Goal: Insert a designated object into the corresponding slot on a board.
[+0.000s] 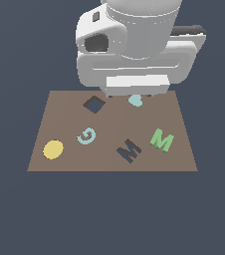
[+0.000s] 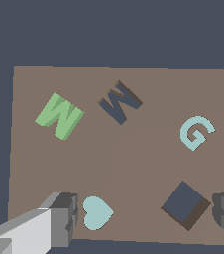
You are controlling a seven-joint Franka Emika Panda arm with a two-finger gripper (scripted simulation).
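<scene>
Two views here, and they don't tell you the same stuff. Using the M-shaped slot (image 1: 129,150) as the anchor: in the exterior view the green M (image 1: 162,140) lies flat on the brown board (image 1: 59,114) just beside the slot, on the exterior view's right, close but not touching it. The teal G (image 1: 86,135) sits on the slot's other side, with the yellow disc (image 1: 53,149) further out the same way, near the board's corner. The dark diamond hole (image 1: 94,104) is beyond the slot, toward the arm. That view is mostly blocked up top by the big white arm body, so you only catch a sliver of a pale teal piece (image 1: 136,100) poking out under it, and the claw itself isn't readable at all. The wrist view fixes that: the pale piece is a little heart (image 2: 97,213), the diamond hole has a visible brown wall, and the gripper (image 2: 148,216) shows both fingers (image 2: 64,216) spread wide with nothing held between them, just the heart, the diamond hole and bare board. The heart lies just beside one finger, the diamond hole close to the other. The green M and the slot are both well apart from the claw, out ahead of it and off toward the heart-side finger, nowhere near being held.
</scene>
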